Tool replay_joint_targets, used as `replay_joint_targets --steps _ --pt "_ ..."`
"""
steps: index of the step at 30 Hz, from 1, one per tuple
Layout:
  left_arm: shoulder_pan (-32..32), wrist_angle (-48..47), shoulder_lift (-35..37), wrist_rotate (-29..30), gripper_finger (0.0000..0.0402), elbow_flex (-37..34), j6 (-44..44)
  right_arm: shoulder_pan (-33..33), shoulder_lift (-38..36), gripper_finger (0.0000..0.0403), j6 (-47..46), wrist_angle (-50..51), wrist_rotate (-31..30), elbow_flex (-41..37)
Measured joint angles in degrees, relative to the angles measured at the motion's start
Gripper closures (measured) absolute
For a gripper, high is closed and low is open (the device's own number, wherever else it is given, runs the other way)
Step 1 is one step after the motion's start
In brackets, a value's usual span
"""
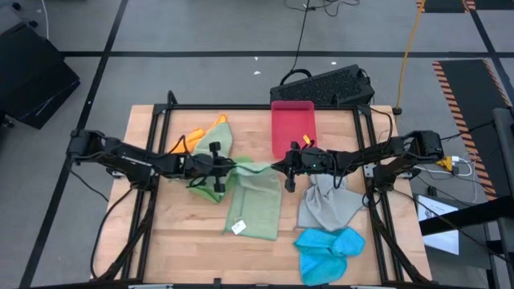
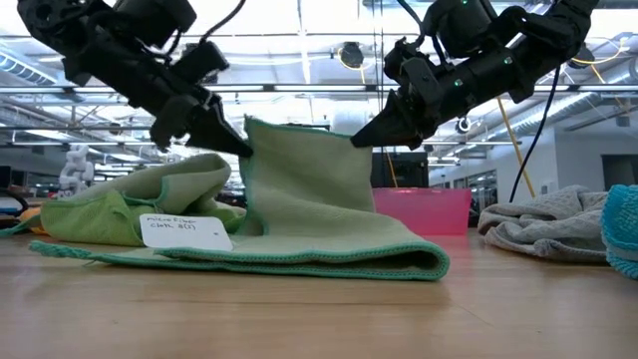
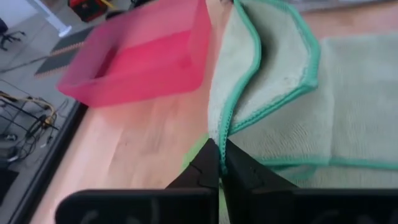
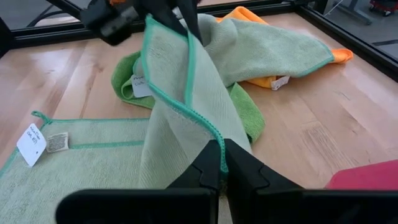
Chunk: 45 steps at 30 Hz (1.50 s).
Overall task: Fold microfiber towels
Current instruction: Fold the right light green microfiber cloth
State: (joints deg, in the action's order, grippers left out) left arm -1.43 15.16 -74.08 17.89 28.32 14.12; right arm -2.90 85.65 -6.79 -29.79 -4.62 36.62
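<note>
Both tools are pinched shut on the pale sage towel [image 2: 309, 214], left tool [image 2: 231, 140] and right tool [image 2: 365, 136] each holding a top corner, lifted mid-table while the rest lies flat. Looks like mid-fold to me; next they'd carry that edge over evenly to the near hem.

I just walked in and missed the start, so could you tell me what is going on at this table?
The robot is folding microfiber towels. Both grippers, left gripper and right gripper, are shut on the far edge of the pale sage towel, holding it up off the table. Grey, blue, bright green and orange towels lie unfolded nearby.
</note>
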Motion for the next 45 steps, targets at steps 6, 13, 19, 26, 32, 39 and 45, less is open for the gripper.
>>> replay_joint_targets --steps 6,13,19,26,32,39,45 --pt "-0.77 -0.55 3.46 0.13 0.0397 0.02 0.58 0.00 0.00 0.0398 -0.33 0.05 -0.03 0.00" --pt "-0.83 -2.74 2.76 -1.37 0.0387 0.07 -2.10 0.04 0.00 0.0375 -1.68 -0.21 -2.91 0.00" --pt "-0.79 -3.89 1.53 -2.71 0.0393 0.02 -7.33 0.04 0.00 0.0326 -0.97 -1.62 -3.07 0.00" --pt "-0.79 -2.71 1.53 -1.82 0.0397 0.02 -7.53 0.02 0.00 0.0303 -0.04 -1.70 -3.71 0.00" --pt "-0.79 -1.54 1.53 -1.81 0.0386 0.02 -7.35 0.67 -1.04 0.0303 0.39 -1.85 -7.72 0.00" --pt "-0.79 -1.34 1.53 -1.31 0.0393 0.02 -7.48 2.97 -2.81 0.0303 1.25 -1.20 -13.39 0.00" --pt "-0.58 -1.33 1.53 -1.29 0.0385 0.02 -8.09 5.55 -4.66 0.0303 -2.51 -1.36 -13.49 0.00"
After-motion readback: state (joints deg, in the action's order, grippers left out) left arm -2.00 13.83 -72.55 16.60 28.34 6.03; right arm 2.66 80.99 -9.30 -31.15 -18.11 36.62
